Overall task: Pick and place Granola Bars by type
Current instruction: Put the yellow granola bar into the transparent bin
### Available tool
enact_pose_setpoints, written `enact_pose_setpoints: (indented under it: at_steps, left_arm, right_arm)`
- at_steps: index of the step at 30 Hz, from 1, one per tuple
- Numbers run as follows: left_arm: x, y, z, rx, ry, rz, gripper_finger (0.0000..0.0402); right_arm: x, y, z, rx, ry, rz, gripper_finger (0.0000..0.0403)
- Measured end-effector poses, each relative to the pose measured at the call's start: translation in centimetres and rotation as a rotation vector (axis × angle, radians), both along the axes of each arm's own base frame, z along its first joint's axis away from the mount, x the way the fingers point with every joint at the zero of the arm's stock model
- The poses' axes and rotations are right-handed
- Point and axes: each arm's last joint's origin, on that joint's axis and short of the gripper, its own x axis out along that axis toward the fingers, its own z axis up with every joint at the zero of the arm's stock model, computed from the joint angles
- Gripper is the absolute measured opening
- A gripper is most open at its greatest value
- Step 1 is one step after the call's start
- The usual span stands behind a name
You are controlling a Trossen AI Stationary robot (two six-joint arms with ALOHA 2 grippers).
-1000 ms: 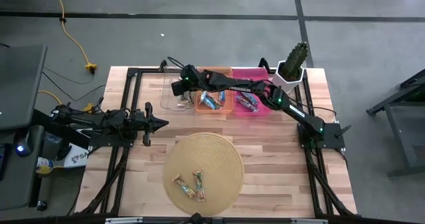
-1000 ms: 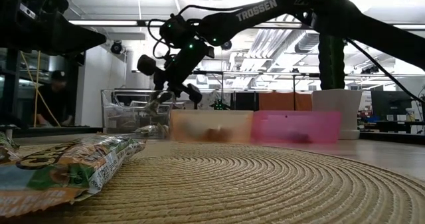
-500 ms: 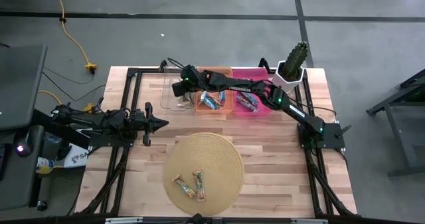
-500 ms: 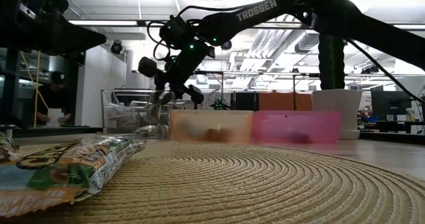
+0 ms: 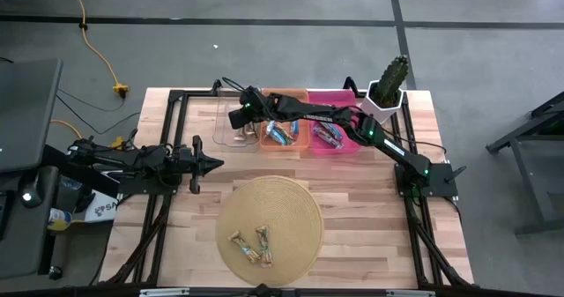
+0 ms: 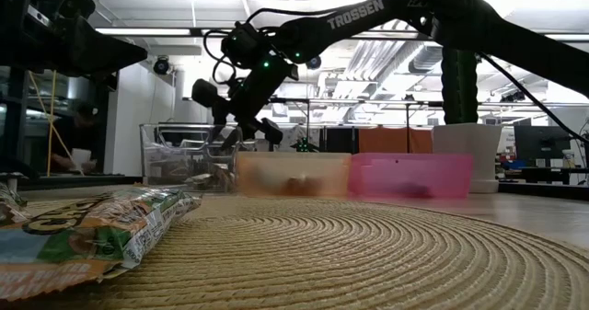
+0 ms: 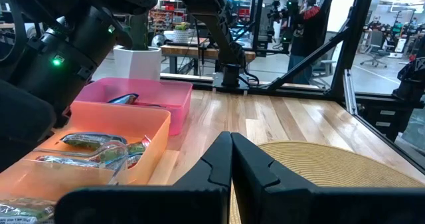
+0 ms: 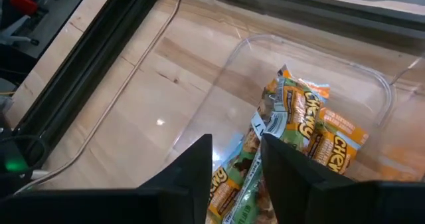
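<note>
1. Main risk: the right gripper hangs over the clear plastic bin at the far side of the light wooden table. Its fingers stand slightly apart, with no bar seen clamped between them. A judgement: the bin wall is thin and close to the fingers, so a careless withdrawal could catch the rim and drag or tip the bin.
2. Second risk: the tan-and-green foil-wrapped granola bars lie piled loosely in the clear bin, overlapping. A finger brushing the pile could flick one out onto the table.
3. Third risk: the round woven straw mat near the front edge holds the last few tan-and-green bars, lying close together, possibly touching. A grasp there could take two at once or push one off.
4. The orange bin holds blue-wrapped bars; the pink bin holds dark ones. A mis-aimed release would mix types.
5. The left gripper waits at the table's left edge, fingers closed together, holding nothing.
6. Bar appearance: glossy, crinkled wrappers with orange "CHEWY" lettering; likely slippery.
</note>
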Motion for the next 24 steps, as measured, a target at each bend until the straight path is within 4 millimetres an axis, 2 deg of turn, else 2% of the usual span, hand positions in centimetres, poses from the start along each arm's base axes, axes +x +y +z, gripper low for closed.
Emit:
enact_pose_setpoints:
  at_steps: [4,7,13,17,24]
  left_arm:
    - [0.0,0.0,0.0,0.000,0.000,0.000,0.0001]
    - [0.0,0.0,0.0,0.000,0.000,0.000,0.0001]
    - [0.0,0.0,0.0,0.000,0.000,0.000,0.0001]
    - [0.0,0.0,0.0,0.000,0.000,0.000,0.0001]
    - [0.0,0.0,0.0,0.000,0.001,0.000,0.0001]
  right_arm:
    - [0.1,0.1,0.2,-0.009,-0.006,0.031,0.0123]
    - [0.0,0.1,1.3,-0.038,-0.031,0.067,0.0128]
    - [-0.5,0.2,5.0,-0.143,-0.089,0.103,0.0131]
    - [-1.5,0.7,8.5,-0.209,-0.132,0.143,0.0131]
    - [-2.9,3.3,13.9,-0.297,-0.208,0.213,0.0131]
